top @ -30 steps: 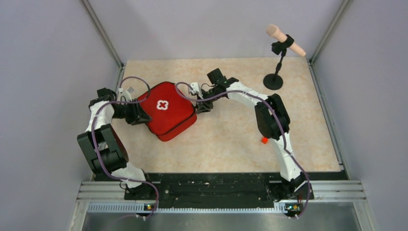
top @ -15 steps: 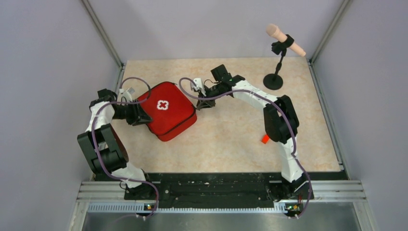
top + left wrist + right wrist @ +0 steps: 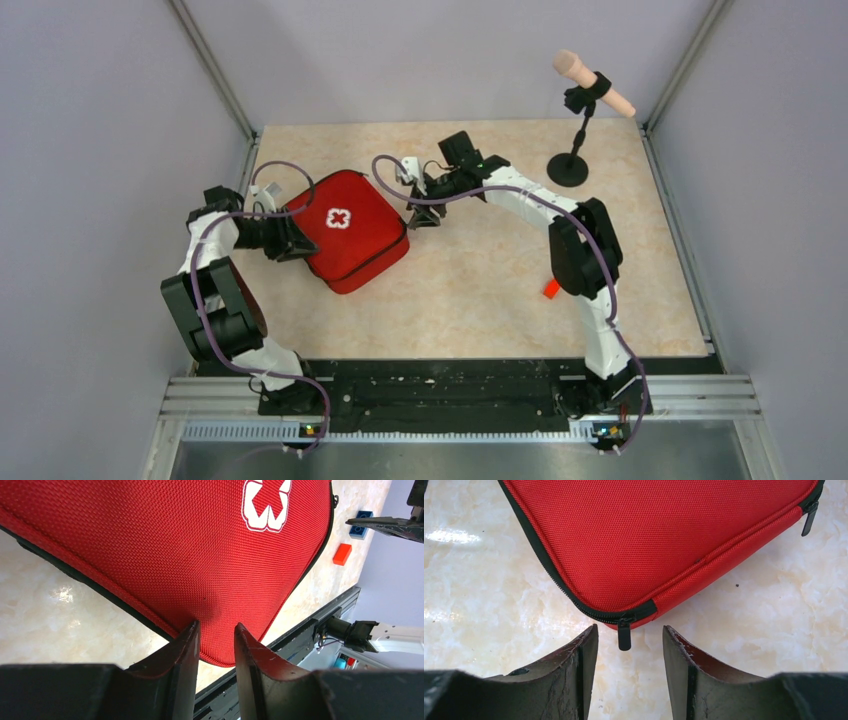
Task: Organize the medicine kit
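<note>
Medicine kit point(image 3: 345, 228): 1, unzipped, lid closed, flat on table point(image 3: 480, 290) at 9 o'clock from table centre, 1 white cross point(image 3: 339, 218) up. Zipper pulls point(image 3: 624, 635): 2 seen in right wrist view.

Left gripper point(image 3: 216, 627): at kit's 9 o'clock edge, fingers a narrow gap apart, tips at the red cover (pinching fabric or not, cannot tell).

Right gripper point(image 3: 626, 647): at kit's 3 o'clock corner, fingers spread, one pull just ahead between them, untouched.

Red block point(image 3: 549, 290): 1, at 4 o'clock from kit, well apart.

Blue block point(image 3: 361, 524): 1, near red block.

Microphone stand point(image 3: 570, 165): 1, at table's 1 o'clock.
</note>
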Tool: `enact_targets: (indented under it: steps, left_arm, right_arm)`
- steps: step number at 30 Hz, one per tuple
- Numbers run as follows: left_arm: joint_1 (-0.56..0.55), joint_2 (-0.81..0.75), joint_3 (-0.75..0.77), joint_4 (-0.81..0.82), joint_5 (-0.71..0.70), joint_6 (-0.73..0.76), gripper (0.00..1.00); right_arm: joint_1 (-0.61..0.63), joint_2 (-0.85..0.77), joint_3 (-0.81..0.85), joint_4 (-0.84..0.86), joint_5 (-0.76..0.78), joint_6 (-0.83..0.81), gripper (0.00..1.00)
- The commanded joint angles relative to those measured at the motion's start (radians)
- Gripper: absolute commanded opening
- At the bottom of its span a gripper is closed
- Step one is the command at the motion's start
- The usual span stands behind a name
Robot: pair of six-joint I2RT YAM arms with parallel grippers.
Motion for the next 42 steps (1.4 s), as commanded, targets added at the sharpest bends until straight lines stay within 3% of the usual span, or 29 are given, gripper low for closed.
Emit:
enact_targets:
  steps: [1, 9, 18, 25, 31, 42]
  left_arm:
    - [-0.004, -0.009, -0.008, -0.017, 0.044, 0.027, 0.36]
    - [-0.008, -0.008, -0.007, -0.028, 0.040, 0.036, 0.36]
    - [-0.014, -0.001, -0.004, -0.027, 0.045, 0.036, 0.36]
    - [-0.013, -0.007, -0.009, -0.028, 0.049, 0.036, 0.36]
    - [-0.015, -0.011, -0.014, -0.027, 0.052, 0.037, 0.36]
    - [-0.018, -0.003, -0.013, -0.019, 0.069, 0.030, 0.36]
  right_arm:
    - [-0.023, 0.075, 0.077, 0.014, -0.057, 0.039, 0.49]
    - [-0.042, 0.146, 0.163, -0.089, -0.243, 0.056, 0.48]
    - [-0.041, 0.101, 0.090, -0.088, -0.238, 0.027, 0.49]
    - [-0.016, 0.073, 0.015, 0.044, -0.118, 0.099, 0.39]
    - [0.013, -0.039, -0.171, 0.332, 0.050, 0.189, 0.40]
    - [0.066, -0.155, -0.301, 0.443, 0.228, 0.189, 0.46]
